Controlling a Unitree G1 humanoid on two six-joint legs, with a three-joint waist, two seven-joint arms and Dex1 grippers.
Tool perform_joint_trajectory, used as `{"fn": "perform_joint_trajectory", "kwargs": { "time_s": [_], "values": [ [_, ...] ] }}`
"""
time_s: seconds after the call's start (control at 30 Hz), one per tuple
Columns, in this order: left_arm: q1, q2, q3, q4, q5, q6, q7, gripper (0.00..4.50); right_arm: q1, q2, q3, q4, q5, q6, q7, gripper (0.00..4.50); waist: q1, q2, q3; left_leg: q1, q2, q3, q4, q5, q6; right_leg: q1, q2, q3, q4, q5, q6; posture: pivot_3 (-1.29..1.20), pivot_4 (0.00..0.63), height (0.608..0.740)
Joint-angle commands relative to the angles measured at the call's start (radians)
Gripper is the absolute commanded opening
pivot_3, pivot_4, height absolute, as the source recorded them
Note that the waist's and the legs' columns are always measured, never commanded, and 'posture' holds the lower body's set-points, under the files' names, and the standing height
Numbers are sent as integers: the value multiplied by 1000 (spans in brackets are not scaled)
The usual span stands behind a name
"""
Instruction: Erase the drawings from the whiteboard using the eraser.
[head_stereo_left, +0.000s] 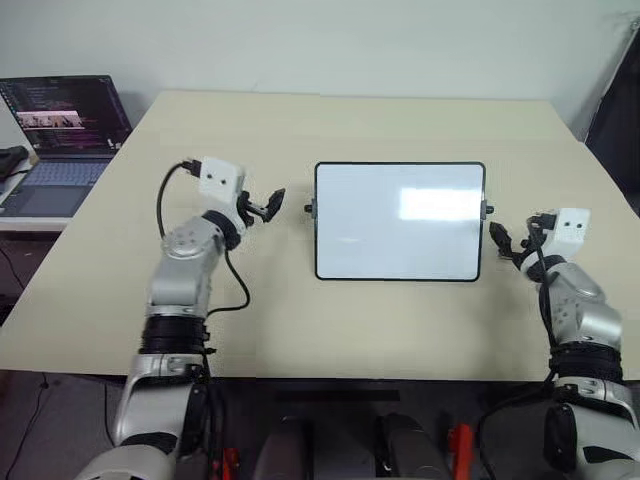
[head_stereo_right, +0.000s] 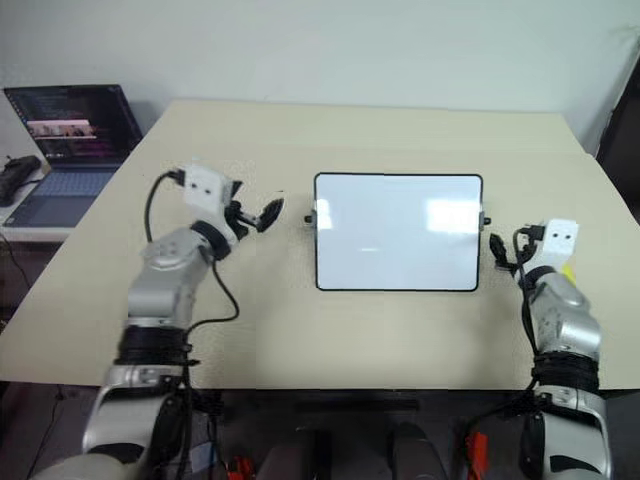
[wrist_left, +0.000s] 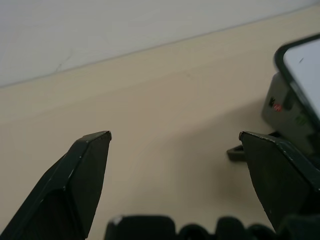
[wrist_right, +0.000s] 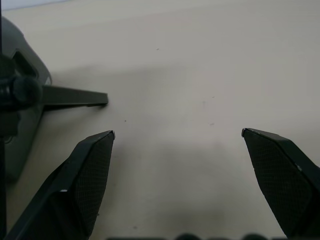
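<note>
White whiteboard (head_stereo_left: 400, 221) at table centre, no drawings visible on surface. Left gripper (head_stereo_left: 268, 206) and right gripper (head_stereo_left: 497, 237) flank it, both spread wide, empty. Yellow eraser sliver (head_stereo_right: 568, 271) behind right wrist: regrasp squarely, wipe flat.

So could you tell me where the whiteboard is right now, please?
In the head views the whiteboard stands near the middle of the beige table, between the left hand and the right hand, with the laptop off to the far left.
</note>
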Motion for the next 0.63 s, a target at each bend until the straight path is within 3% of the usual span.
{"fn": "perform_joint_trajectory", "kwargs": {
  "time_s": [0.03,0.23,0.63],
  "values": [
    [23,-41,-26,-22,45,-76,82,4500,-19,-7,-2,6,-4,-71,4,4473,0,0,0,0,0,0,0,0,0,0,0,0,0,0,0,0,150,740],
    [56,-120,-31,31,60,-122,179,4500,-5,26,14,39,-1,-103,1,4473,-4,0,0,2,0,-1,0,0,0,0,1,0,2,1,-1,0,150,740],
    [43,-156,-41,202,83,-223,253,4500,-57,73,27,124,-17,-188,-57,4473,-6,0,0,2,0,0,0,0,0,0,1,0,2,1,-1,0,150,740]
  ]
}}
